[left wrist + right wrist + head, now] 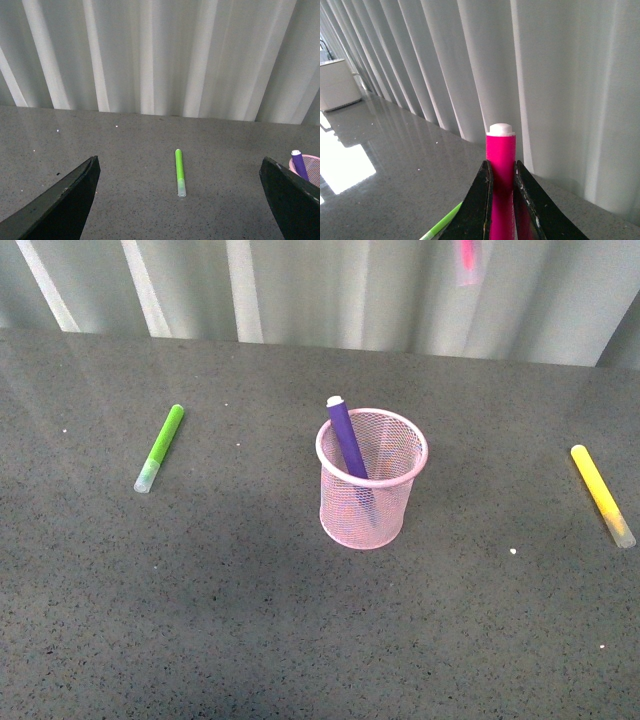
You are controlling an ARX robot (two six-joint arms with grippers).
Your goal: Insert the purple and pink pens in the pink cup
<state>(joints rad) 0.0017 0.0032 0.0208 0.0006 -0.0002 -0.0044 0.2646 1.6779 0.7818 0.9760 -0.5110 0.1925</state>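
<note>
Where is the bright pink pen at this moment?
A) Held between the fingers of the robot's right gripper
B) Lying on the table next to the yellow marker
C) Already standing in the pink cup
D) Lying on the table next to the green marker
A: the right wrist view shows the pink pen pinched in the right gripper, while the pink cup holds only the purple pen.

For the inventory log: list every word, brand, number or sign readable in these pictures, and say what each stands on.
None can be read. The purple pen, pink pen, green marker, yellow marker, pink cup and table show no print in any view.
</note>
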